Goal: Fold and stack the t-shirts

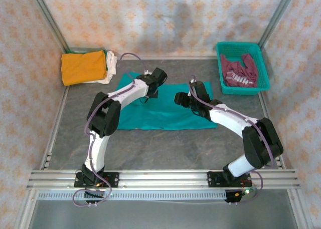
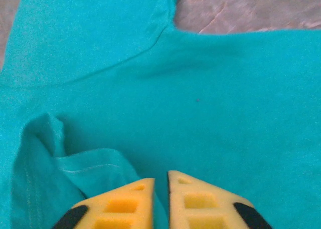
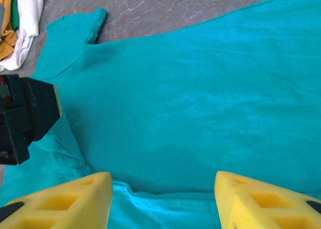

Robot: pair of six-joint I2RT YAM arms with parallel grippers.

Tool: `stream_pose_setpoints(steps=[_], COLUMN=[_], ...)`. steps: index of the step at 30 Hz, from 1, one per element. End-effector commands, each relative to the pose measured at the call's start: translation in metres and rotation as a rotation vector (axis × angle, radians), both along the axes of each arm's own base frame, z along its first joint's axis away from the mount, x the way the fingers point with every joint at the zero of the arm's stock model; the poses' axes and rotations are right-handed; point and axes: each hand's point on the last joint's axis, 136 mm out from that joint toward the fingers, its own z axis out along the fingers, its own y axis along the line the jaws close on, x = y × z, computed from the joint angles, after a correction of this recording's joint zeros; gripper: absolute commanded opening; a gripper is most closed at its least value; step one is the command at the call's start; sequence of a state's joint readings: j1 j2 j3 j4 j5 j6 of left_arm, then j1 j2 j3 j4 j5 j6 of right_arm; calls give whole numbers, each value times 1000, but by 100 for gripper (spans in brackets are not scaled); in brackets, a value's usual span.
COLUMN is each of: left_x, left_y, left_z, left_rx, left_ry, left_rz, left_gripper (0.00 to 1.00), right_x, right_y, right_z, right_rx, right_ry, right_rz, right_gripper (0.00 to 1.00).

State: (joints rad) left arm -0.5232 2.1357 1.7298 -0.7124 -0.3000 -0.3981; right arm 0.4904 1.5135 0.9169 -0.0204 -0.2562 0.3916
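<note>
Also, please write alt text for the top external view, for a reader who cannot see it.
A teal t-shirt lies flat on a grey table, with the left arm and right arm reaching over it from the near edge. A folded orange t-shirt lies on a white one at far left, and a maroon t-shirt lies in a teal basket at far right.

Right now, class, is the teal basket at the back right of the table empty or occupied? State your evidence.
Occupied: a crumpled maroon t-shirt with white lettering lies inside the basket.
</note>
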Motion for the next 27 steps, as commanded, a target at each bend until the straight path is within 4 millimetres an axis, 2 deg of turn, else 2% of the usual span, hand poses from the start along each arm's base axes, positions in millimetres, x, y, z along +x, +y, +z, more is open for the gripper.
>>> stream_pose_setpoints(steps=[1, 6, 8, 11, 15, 18, 20, 24, 27], left_x=[7, 4, -4, -19, -41, -63, -77, -106, -125], left_y=[-6, -9, 2, 31, 85, 128, 152, 183, 193], left_z=[41, 86, 106, 116, 97, 78, 58, 14, 3], left_rx=[82, -20, -85, -174, -337, -368, -368, -443, -425], left_ry=[-76, -198, -265, -327, -324, -331, -276, -164, -156], left_rz=[-51, -44, -11, 65, 203, 326, 393, 526, 548], left_gripper=[26, 35, 37, 39, 40, 43, 43, 42, 42], right_x=[6, 6, 5, 2, -11, -15, -15, -7, 6], right_y=[5, 4, 6, 23, 61, 97, 131, 177, 196], right_z=[11, 14, 15, 21, 19, 11, 7, -13, -30], right_rx=[21, 19, 27, 47, -78, -163, -227, -299, -330], right_ry=[-29, -36, -41, -59, -89, -103, -129, -135, -134], right_rz=[-1, -2, 13, 104, 284, 412, 509, 609, 627], right_gripper=[56, 57, 56, 51, 54, 57, 63, 69, 78])
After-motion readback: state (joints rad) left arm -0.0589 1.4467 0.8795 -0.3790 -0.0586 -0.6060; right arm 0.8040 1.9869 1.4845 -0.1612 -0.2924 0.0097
